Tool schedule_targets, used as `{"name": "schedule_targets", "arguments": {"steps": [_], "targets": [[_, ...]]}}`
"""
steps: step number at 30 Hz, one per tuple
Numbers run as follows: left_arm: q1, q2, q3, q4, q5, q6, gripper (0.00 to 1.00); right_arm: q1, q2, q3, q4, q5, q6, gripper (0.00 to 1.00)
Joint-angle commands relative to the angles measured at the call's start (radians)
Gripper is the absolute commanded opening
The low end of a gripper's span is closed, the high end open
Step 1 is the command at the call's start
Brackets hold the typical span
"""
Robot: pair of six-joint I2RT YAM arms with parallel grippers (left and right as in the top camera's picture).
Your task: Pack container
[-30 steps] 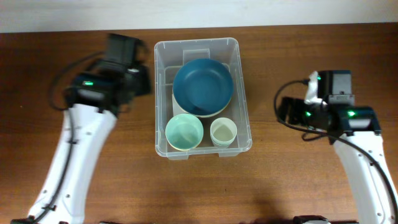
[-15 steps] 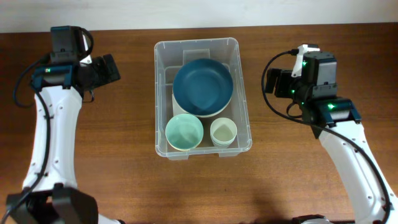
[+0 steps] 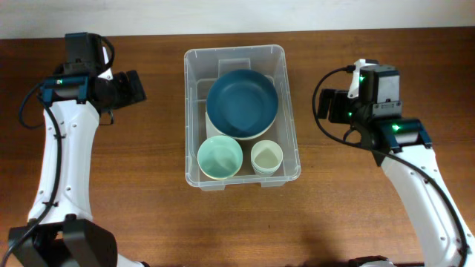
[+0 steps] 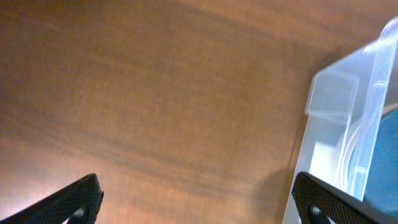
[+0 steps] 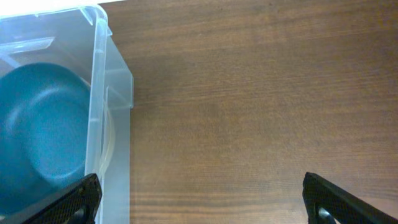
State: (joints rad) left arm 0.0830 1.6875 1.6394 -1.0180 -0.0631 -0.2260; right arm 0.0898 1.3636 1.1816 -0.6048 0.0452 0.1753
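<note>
From overhead, the container (image 3: 234, 50) stood on the table (image 3: 148, 208) at the middle of its far edge, well apart from both arms. It held a blue dish (image 3: 242, 102), a mint bowl (image 3: 220, 156) and a pale cup (image 3: 266, 156). Something pale lay under the dish, mostly hidden.

The left hand (image 3: 130, 87) hung near the far left corner and the right hand (image 3: 326, 106) toward the right edge, both too dark there to show their fingers.

The wrist views settled that: each hand was spread wide with only bare wood between the tips, though the tips were cut off by the frame's lower edge. Each caught one corner of the container and part of the dish; the bowl and cup showed in neither.
</note>
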Motion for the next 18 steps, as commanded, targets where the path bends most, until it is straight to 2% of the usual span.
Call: {"name": "schedule_targets", "arguments": {"steps": [1, 9, 18], "targets": [[0.008, -0.085, -0.002, -0.031, 0.003, 0.019, 1.0, 0.008, -0.08, 0.013, -0.028, 0.016, -0.009, 0.99], [0.008, -0.286, -0.13, -0.023, -0.012, 0.023, 1.0, 0.008, -0.241, -0.029, -0.098, 0.016, -0.009, 0.99], [0.008, -0.698, -0.533, 0.18, -0.012, 0.041, 1.0, 0.008, -0.553, -0.289, -0.091, 0.02, -0.01, 0.99]]}}
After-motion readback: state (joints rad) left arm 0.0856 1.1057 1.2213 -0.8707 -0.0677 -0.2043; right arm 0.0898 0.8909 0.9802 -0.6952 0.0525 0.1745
